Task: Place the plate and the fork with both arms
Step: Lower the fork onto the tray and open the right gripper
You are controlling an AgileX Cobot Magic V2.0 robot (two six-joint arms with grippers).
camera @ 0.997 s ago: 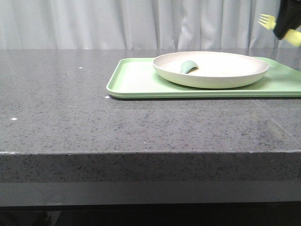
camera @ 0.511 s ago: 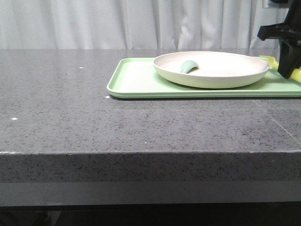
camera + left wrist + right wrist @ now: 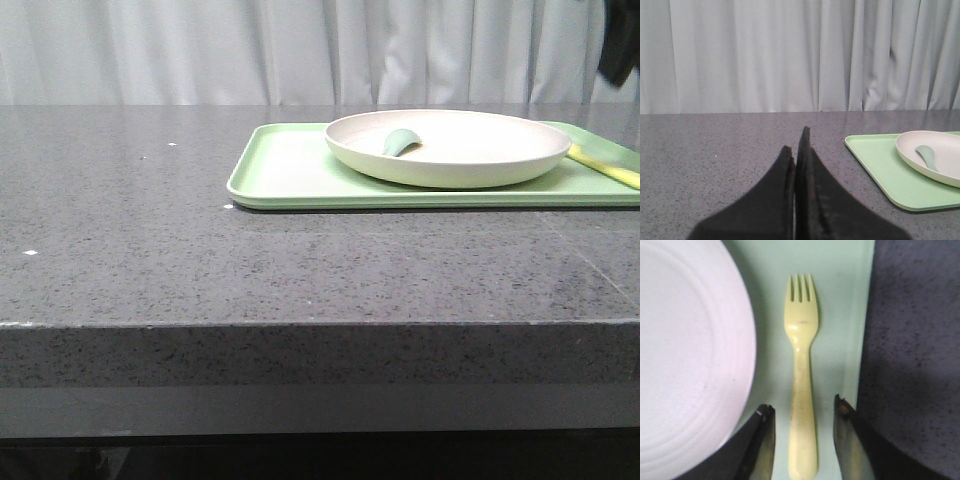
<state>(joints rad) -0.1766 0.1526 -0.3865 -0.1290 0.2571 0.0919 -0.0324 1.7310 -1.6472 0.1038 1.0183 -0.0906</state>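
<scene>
Right wrist view is showing the fork (image 3: pixel 801 375) lying flat on the green tray (image 3: pixel 840 300), just beside the plate (image 3: pixel 685 355), with the right claw (image 3: pixel 802 440) hanging open above its handle and not touching it. Both things are sitting on the tray on the counter (image 3: pixel 150 250), so the placing step looks finished, I think. Next, the right claw should be lifting away while the left claw (image 3: pixel 799 165) is resting pressed closed and holding nothing.

matt cream plate (image 3: pixel 450 150), smooth pale-yellow plastic fork (image 3: pixel 801 370), satin green tray (image 3: pixel 290 170), speckled polished stone table (image 3: pixel 200 260).
</scene>
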